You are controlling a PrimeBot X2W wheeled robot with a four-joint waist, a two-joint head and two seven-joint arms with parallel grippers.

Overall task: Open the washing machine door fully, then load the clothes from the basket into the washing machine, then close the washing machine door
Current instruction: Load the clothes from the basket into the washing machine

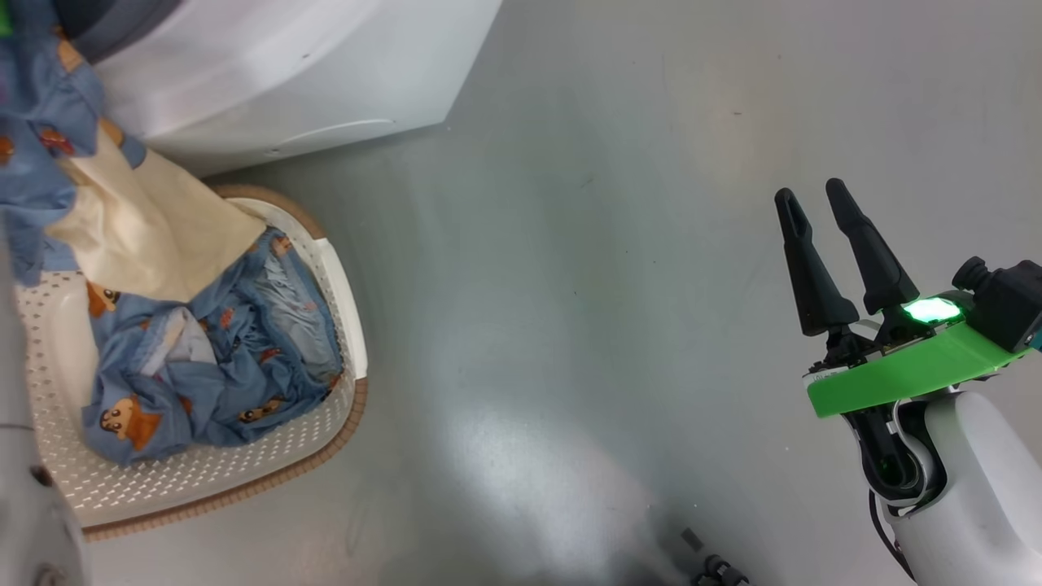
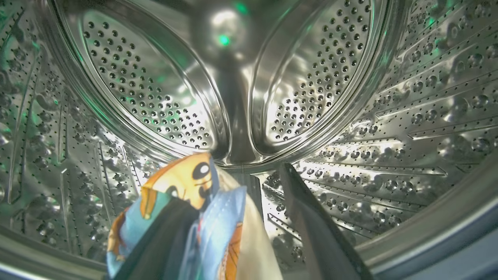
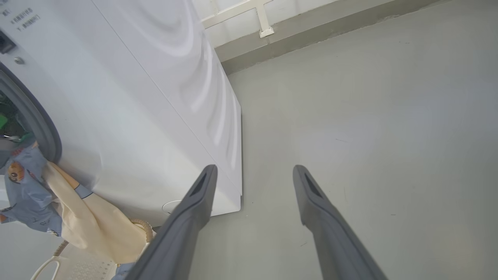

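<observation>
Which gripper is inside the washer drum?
The left gripper, with a garment draped over one finger; the right gripper hangs open above the floor.

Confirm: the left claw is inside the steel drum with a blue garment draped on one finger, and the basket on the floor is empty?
Wrong about the basket: the head view shows blue clothes lying in it. The rest stands: the left claw is inside the drum with a garment draped on one finger.
</observation>
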